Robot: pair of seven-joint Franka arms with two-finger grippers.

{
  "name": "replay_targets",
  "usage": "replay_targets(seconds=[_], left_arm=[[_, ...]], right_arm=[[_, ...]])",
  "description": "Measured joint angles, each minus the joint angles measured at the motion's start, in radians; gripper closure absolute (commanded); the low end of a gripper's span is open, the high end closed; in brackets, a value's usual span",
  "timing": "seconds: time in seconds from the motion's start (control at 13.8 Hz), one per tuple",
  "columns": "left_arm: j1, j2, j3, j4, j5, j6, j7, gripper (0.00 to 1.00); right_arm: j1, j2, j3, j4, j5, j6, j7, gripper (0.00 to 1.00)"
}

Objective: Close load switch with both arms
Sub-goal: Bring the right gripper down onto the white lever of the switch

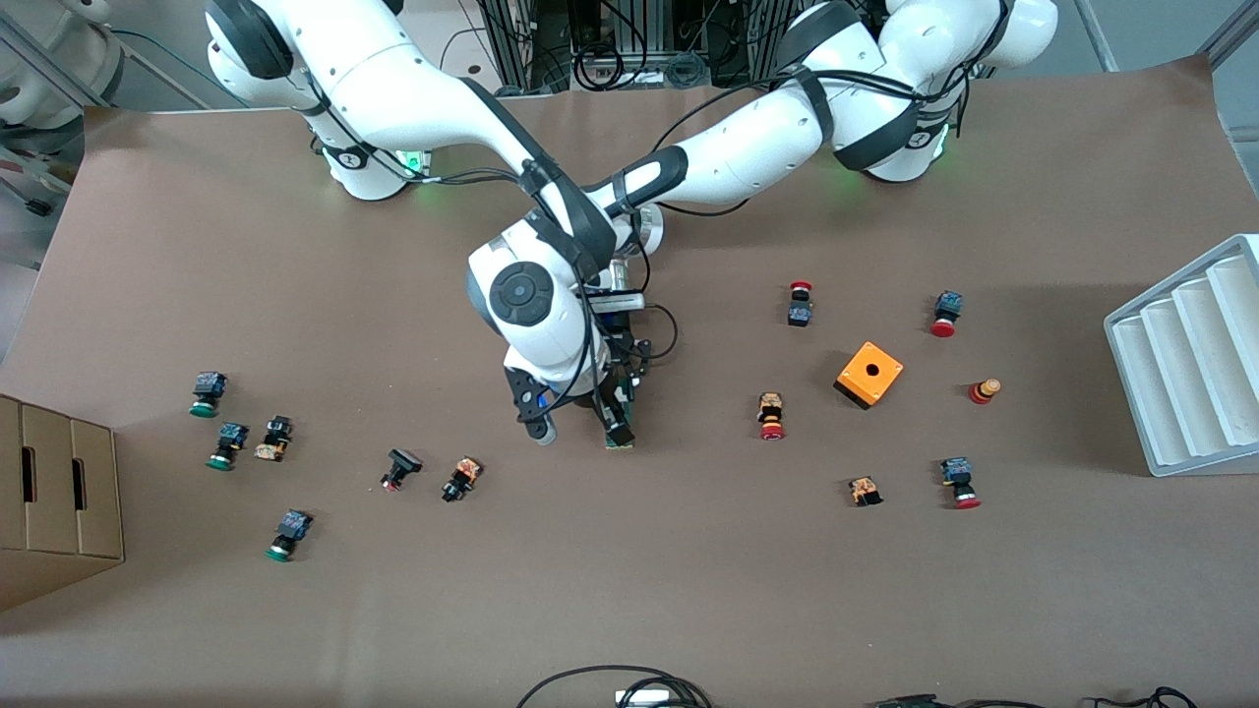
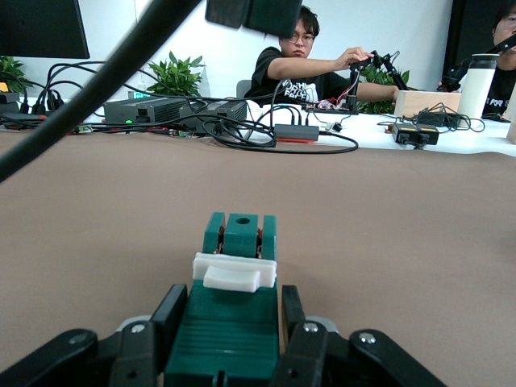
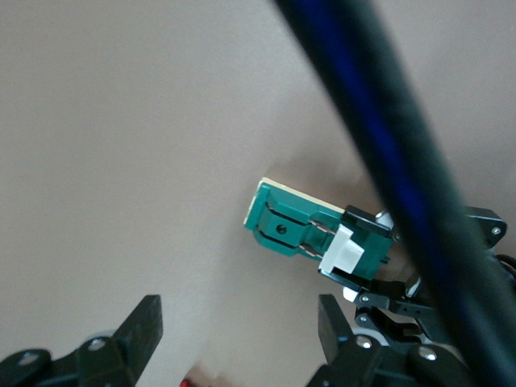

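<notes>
The load switch (image 1: 620,433) lies flat on the brown bench (image 1: 689,590) near its middle, a narrow green block with a white sliding piece (image 2: 234,272) across its top. The left gripper (image 2: 227,322) is down at bench level and closing on the switch, one black finger (image 2: 165,318) at each long side of the green body, as the left wrist view shows. The right gripper (image 3: 234,339) hangs in the air well above the bench beside the switch with its fingers (image 3: 141,322) spread wide and nothing between them; the right wrist view looks down on the switch past a thick dark cable. Both arms cross over the middle of the bench. An orange box (image 1: 869,374) with a round hole sits toward the left arm's end, among small red-capped push buttons (image 1: 772,415); green-capped ones (image 1: 207,393) lie toward the right arm's end, near a cardboard box (image 1: 54,492). A white ridged tray (image 1: 1190,354) stands at the left arm's end. No writing on the switch can be read.
</notes>
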Motion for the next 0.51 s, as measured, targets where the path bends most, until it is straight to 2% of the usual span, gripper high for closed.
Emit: replay_targets(seconds=[0.29, 0.51], left_arm=[[0.000, 0.000, 0.000, -0.001, -0.001, -0.003, 0.000, 0.53], [0.000, 0.000, 0.000, -0.001, -0.001, -0.003, 0.000, 0.57]], right_arm=[[0.038, 0.000, -0.015, -0.090, 0.000, 0.090, 0.025, 0.24], [0.046, -0.001, -0.015, -0.138, 0.001, 0.138, 0.030, 0.26]])
